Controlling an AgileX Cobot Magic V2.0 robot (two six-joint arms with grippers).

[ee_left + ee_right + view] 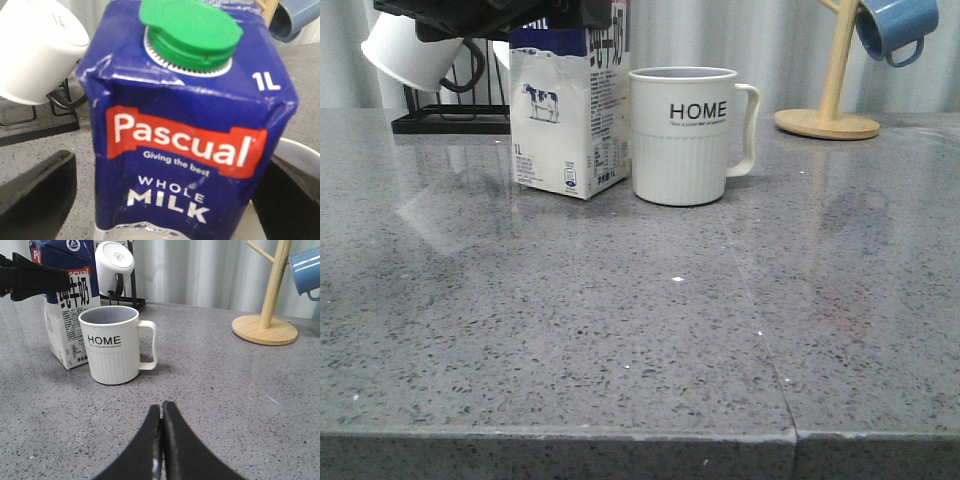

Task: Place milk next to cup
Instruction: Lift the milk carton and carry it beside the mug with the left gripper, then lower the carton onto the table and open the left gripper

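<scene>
The milk [565, 120], a white carton with a blue top and a cow picture, stands upright on the grey table just left of the cup [685, 135], a white ribbed mug marked "HOME". The gap between them is narrow. My left gripper [520, 22] is at the carton's top. In the left wrist view the gripper [170, 165] straddles the milk [185, 135]. Table shows between the carton and one finger [35, 195], so the gripper is open. My right gripper [161, 407] is shut and empty, high over the table in front of the cup [112, 347].
A black rack [450, 122] with white black-handled mugs [405, 50] stands behind the milk at the back left. A wooden mug tree [830, 115] holding a blue mug [895, 25] stands at the back right. A seam [765, 340] runs across the table.
</scene>
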